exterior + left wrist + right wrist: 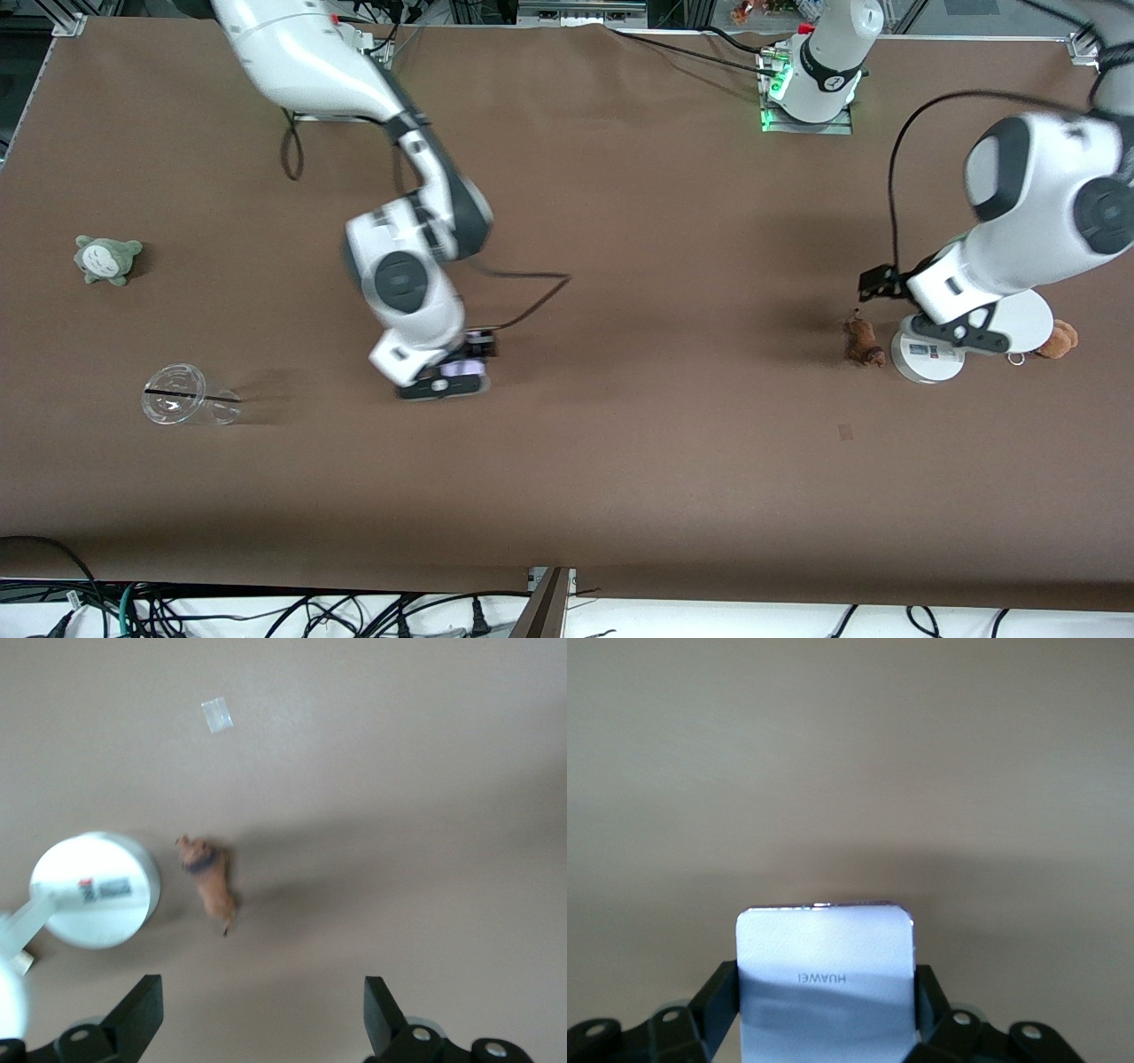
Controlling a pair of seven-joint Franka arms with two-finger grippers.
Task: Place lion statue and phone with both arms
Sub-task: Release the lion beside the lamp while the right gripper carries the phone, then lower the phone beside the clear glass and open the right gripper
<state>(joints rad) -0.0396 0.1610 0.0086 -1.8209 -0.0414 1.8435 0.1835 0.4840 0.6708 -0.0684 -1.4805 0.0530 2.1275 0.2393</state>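
Note:
The lion statue (864, 341) lies on the brown table toward the left arm's end, beside the white round stand (926, 361). In the left wrist view the lion statue (211, 881) lies below the camera, clear of my left gripper (261, 1019). That gripper (957, 332) hangs open and empty in the air over the table. My right gripper (447, 379) is shut on the pale lilac phone (462, 367) and holds it low over the middle of the table. In the right wrist view the phone (824, 948) sits between the right gripper's (824, 1001) two black fingers.
A grey-green plush (108, 259) and a clear plastic cup (186, 396) standing upright are toward the right arm's end. An orange-brown plush (1059, 338) lies beside the stand's disc (1023, 319). A small tape mark (844, 431) is nearer to the front camera than the lion.

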